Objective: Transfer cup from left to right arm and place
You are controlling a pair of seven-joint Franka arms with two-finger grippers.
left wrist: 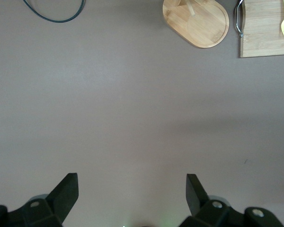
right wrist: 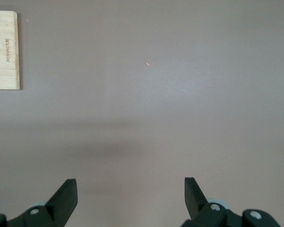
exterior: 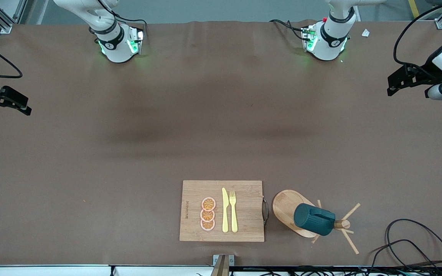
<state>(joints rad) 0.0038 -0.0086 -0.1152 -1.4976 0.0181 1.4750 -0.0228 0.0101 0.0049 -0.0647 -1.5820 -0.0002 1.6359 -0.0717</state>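
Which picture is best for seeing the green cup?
The front view. There the cup shows whole, hanging on a wooden rack beside the cutting board. The left wrist view shows only the rack's base, not the cup. The right wrist view shows just a board corner.

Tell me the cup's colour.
Dark teal-green cup, hung on the wooden rack; the front view shows it best.

A robotics lab: brown-covered table (exterior: pixel 129 153), aluminium framing (exterior: pixel 2 19), loose cables (exterior: pixel 409 237).
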